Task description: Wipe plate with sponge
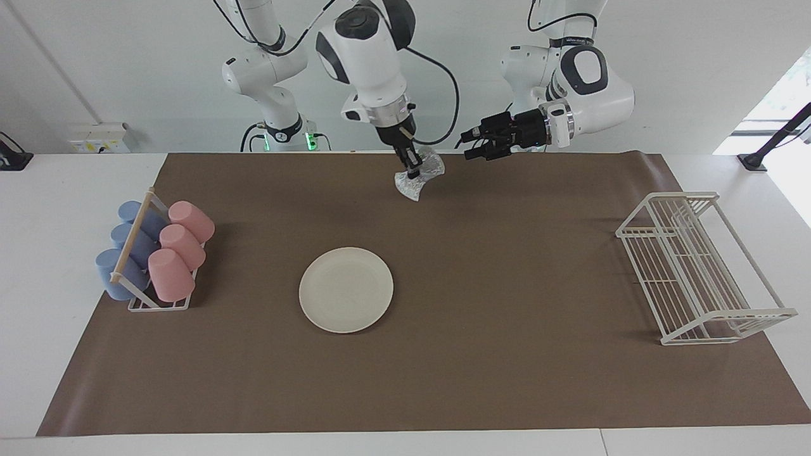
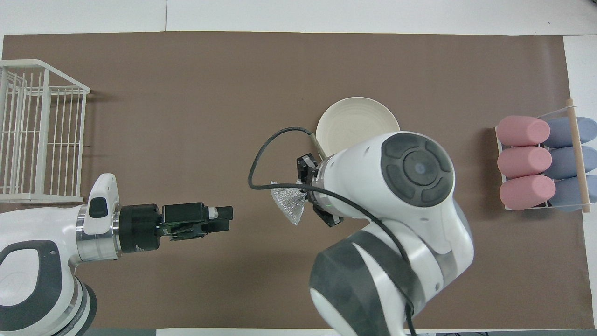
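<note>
Plate point(image 1: 346, 289): one, flat on the brown mat point(image 1: 443, 380), bare.
Sponge point(image 1: 419, 173): one, pinched in the right gripper point(image 1: 414, 172), raised over the mat at the plate's 1 o'clock in the facing view.
Left gripper point(image 1: 476, 144): waits, fingers apart, holding nothing.
Cups: three pink point(image 1: 179, 248), three blue point(image 1: 130, 248), on one rack point(image 1: 158, 305).
Wire rack point(image 1: 697, 266): one.
No legible writing.

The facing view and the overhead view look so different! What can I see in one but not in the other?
Only the facing view shows the whole plate and that the sponge, held by the right gripper, hangs up in the air. Only the overhead view shows the right arm covering part of the plate. Both show the left gripper waiting, the wire rack, and the pink and blue cups.
</note>
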Robot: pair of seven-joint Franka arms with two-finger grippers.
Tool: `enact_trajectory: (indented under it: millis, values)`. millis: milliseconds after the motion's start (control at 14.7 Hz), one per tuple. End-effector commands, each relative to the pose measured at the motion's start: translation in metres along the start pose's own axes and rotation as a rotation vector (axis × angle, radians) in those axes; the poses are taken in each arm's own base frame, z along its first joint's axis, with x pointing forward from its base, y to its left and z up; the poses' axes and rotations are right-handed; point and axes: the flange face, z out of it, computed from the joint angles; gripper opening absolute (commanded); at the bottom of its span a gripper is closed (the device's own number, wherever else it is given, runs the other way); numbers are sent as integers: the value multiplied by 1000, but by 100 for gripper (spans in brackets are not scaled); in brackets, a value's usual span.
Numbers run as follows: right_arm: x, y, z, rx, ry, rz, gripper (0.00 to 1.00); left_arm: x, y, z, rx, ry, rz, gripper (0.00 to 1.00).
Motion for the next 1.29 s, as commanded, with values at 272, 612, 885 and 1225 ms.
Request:
enact_trajectory:
  millis: [272, 612, 885, 1225]
  values:
    - [111, 4, 122, 106, 83, -64, 0, 25, 15, -44, 236, 73, 18, 100]
    - [144, 2, 171, 72, 102, -128, 0, 34, -1, -89, 551, 56, 14, 100]
    - [190, 8, 180, 63, 126, -236, 0, 42, -7, -123, 628, 108, 13, 100]
    - [217, 11, 174, 60, 134, -290, 0, 66, 7, -150, 735, 117, 25, 100]
